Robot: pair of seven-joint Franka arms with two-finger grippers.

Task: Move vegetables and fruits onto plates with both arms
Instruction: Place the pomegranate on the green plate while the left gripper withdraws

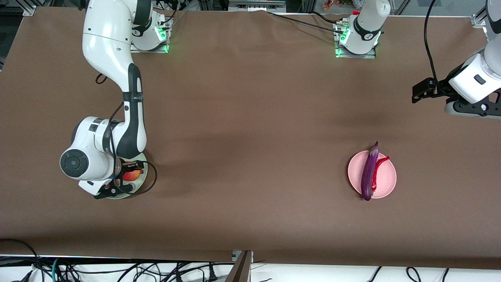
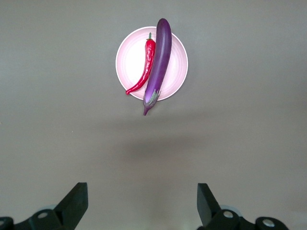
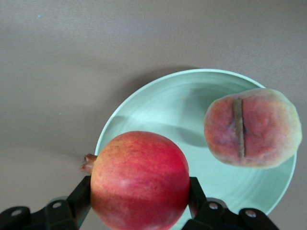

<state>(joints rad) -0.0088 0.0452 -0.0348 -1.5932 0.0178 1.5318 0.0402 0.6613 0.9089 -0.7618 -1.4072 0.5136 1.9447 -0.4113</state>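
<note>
Red fruit (image 3: 140, 180) sits clamped in the right pincer (image 3: 140, 201) over the green plate (image 3: 158, 110), lower left of the front view, beside the peach (image 3: 252, 127), ready for release. Left pincer (image 2: 141, 203) waits wide at upper right, since eggplant (image 1: 369, 172) and chili (image 1: 379, 170) already lie on the pink plate (image 1: 387, 184).

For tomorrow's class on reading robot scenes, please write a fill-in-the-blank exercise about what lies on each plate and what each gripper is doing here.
1. The eggplant and the chili pepper lie on the ____ plate.
2. The right gripper is shut on the round ____ fruit.
3. The peach lies on the ____ plate.
4. The left gripper, over bare table, stands ____.

Missing words: pink; red; green; open
</note>
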